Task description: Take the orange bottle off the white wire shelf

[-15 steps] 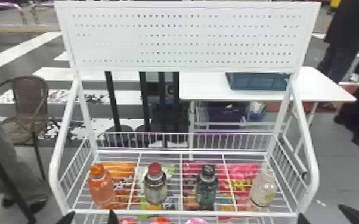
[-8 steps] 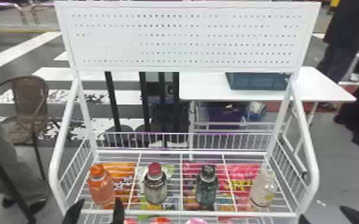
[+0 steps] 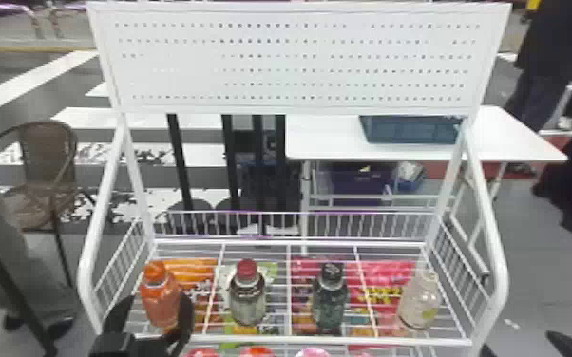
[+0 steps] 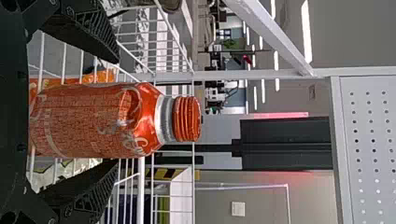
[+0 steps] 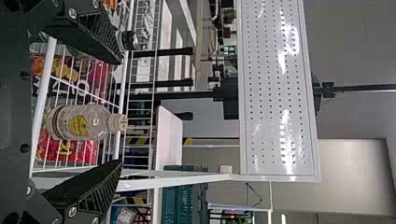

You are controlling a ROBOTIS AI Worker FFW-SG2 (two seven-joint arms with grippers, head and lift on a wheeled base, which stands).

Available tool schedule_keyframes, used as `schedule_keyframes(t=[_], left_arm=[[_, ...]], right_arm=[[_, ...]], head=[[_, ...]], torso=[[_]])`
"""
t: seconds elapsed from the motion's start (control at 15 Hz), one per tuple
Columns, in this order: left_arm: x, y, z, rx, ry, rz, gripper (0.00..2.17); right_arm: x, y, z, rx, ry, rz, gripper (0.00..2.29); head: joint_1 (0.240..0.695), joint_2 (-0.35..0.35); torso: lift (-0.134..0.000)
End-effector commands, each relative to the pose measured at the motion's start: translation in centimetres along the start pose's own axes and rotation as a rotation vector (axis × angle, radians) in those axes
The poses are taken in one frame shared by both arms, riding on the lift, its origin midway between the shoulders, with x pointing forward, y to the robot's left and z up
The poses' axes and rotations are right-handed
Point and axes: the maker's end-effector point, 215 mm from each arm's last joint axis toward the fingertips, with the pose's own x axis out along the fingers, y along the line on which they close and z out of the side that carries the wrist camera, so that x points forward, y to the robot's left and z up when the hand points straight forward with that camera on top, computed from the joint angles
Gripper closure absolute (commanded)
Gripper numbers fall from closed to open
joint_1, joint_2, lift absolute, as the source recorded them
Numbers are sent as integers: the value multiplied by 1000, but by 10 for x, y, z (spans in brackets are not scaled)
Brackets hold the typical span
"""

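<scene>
We are judging that the step in hand is the grasp, and to do it well we are wanting to centre before we are closing. The left gripper [image 4: 116, 111] is standing open, with one finger on each side of the orange bottle [image 3: 160, 301], but the bottle is sitting closer to the finger on the side of the red-capped bottle [image 3: 247, 299]. So we are advising a small shift toward that side, in order that both fingers are meeting the body together and nothing is being pushed over. We are also minding the front rail [image 3: 323, 340], because a low palm could be catching on it. When the grip is feeling firm, we are planning to lift straight up first, keeping the bottle upright, and only then to draw it back over the rail. As for the place, the orange bottle is standing upright on the white wire shelf [image 3: 290, 280], near its left end, and its cap is reaching beyond the fingertips. Whether either finger is touching it, we are not able to tell. The right gripper [image 5: 119, 112] is waiting open and empty near the shelf's other end.
</scene>
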Motion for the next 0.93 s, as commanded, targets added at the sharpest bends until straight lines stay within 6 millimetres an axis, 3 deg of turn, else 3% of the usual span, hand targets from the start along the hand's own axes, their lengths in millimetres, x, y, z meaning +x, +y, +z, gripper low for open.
schedule_keyframes(t=[0.0, 0.4, 0.53, 0.67, 0.87], left_arm=[[11, -2, -4, 6, 10, -5, 144], [26, -5, -4, 14, 7, -10, 154], [25, -5, -2, 7, 2, -8, 377], [23, -5, -2, 6, 2, -10, 758], [19, -6, -3, 6, 4, -12, 819]], right_arm=[[-1, -2, -1, -2, 2, -3, 144], [-5, -6, -3, -11, 12, -10, 144], [-5, -6, -3, -10, 14, -10, 144], [-4, -6, -1, -11, 9, -9, 144], [-5, -5, -2, -13, 13, -7, 144]], head=[[499, 0], [499, 0], [499, 0], [499, 0], [499, 0]], torso=[[0], [0], [0], [0], [0]])
